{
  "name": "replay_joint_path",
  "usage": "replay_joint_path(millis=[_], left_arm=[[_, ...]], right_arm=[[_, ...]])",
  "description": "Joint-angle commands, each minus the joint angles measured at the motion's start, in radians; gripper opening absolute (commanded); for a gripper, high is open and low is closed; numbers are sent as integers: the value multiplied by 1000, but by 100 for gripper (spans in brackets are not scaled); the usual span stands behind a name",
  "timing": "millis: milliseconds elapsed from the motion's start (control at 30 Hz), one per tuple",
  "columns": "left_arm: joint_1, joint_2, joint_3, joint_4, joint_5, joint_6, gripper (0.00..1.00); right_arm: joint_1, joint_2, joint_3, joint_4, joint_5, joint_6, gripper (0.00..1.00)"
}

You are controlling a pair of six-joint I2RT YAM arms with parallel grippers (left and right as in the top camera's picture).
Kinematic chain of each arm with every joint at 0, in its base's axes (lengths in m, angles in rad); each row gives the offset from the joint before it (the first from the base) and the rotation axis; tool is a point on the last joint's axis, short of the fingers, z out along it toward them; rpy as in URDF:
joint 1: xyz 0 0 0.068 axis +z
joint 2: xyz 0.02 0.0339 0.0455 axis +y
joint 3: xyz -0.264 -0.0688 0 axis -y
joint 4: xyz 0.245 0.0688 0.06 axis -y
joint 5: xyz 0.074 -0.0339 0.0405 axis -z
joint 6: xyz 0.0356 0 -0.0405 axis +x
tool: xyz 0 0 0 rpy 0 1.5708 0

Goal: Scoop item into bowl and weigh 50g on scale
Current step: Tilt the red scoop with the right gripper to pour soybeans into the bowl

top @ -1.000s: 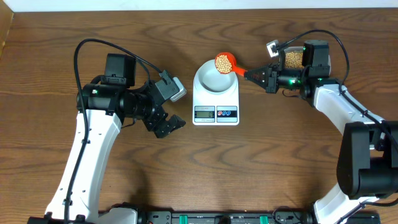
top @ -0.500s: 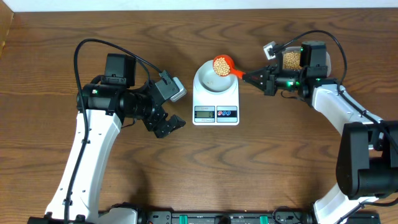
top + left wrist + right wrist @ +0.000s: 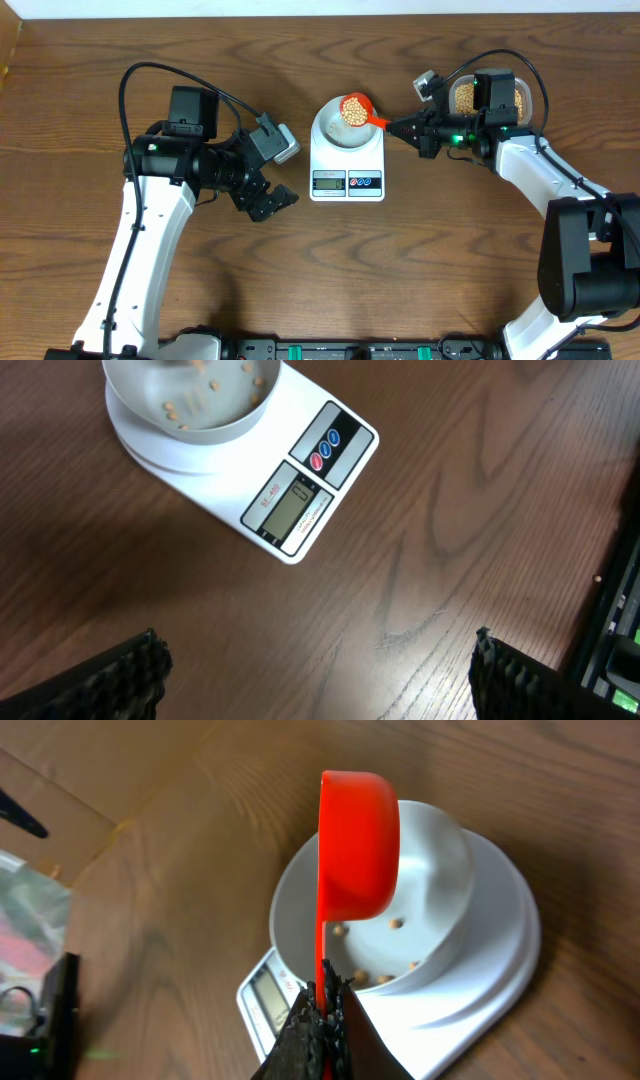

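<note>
Two black fingers of the right gripper (image 3: 322,1020) are closed tight on the thin handle of a small orange-red plastic scoop (image 3: 358,840), with no gap showing beside the handle. In the wrist view the scoop's cup is turned on edge above the small round pale blue-white bowl (image 3: 430,890). From overhead, the cup is filled with small round tan-yellow beans (image 3: 353,110) and hangs over the bowl's back part. A few beans lie scattered on the bowl's floor (image 3: 398,923), well short of covering it.

The bowl sits on the round platform of the flat white rectangular digital kitchen scale (image 3: 300,480). Its small LCD display (image 3: 290,508) and three round buttons, one red and two blue, are on the front edge. The reading is 0.

Behind the right arm stands a clear rounded-rectangular plastic tub (image 3: 521,100) holding more beans.

On the other side of the scale, the left gripper (image 3: 270,200) hovers high over the dark brown wooden table (image 3: 400,280). Its ribbed black fingers (image 3: 125,675) are spread wide apart and hold nothing.
</note>
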Motion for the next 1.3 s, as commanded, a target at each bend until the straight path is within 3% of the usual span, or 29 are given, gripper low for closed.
replay_joint_path(millis=[0,1267], left_arm=[[5,-14,15,0,-5,13,98],[5,-14,15,0,-5,13,98]], right_arm=[[6,5,3,1,50,-70,1],[6,5,4,42,42,-340,1]])
